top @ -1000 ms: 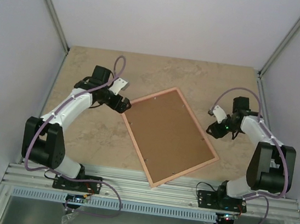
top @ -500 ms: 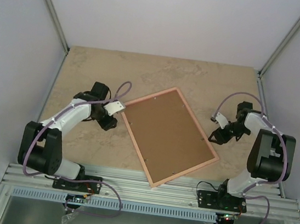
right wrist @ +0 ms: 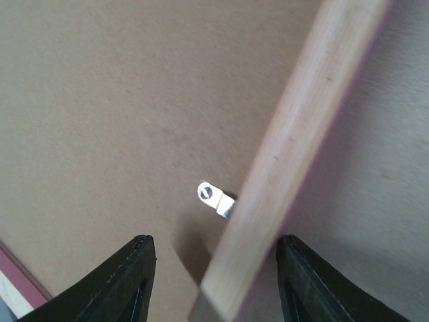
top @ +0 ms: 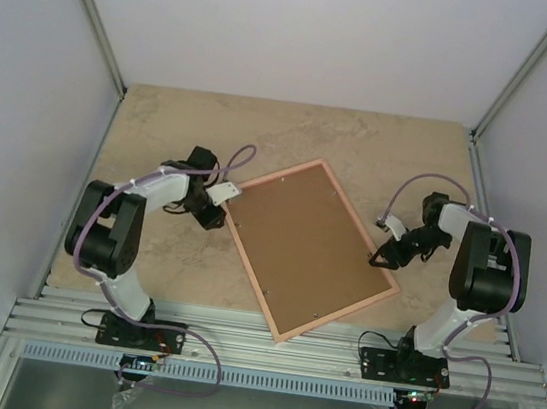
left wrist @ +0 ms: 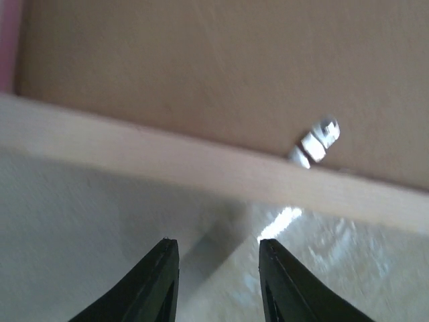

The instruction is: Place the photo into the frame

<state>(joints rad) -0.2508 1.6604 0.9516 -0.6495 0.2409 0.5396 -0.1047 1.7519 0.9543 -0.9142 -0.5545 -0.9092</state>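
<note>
One frame (left wrist: 201,161) lies back-up and askew on the table (top: 162,129), with a brown backing board (top: 304,244) seated inside. Left gripper (left wrist: 218,245), jaws narrowly apart and empty, sits just beside the left rail. Right gripper (right wrist: 216,241), jaws wider, straddles the right rail by a metal tab (right wrist: 216,198) without gripping.

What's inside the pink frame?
A brown backing board fills the frame, with small metal clips at its edge. Anything under the board is covered, so I cannot see it.

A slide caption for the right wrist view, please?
Open jaws above the frame edge, near a metal clip on brown backing.
</note>
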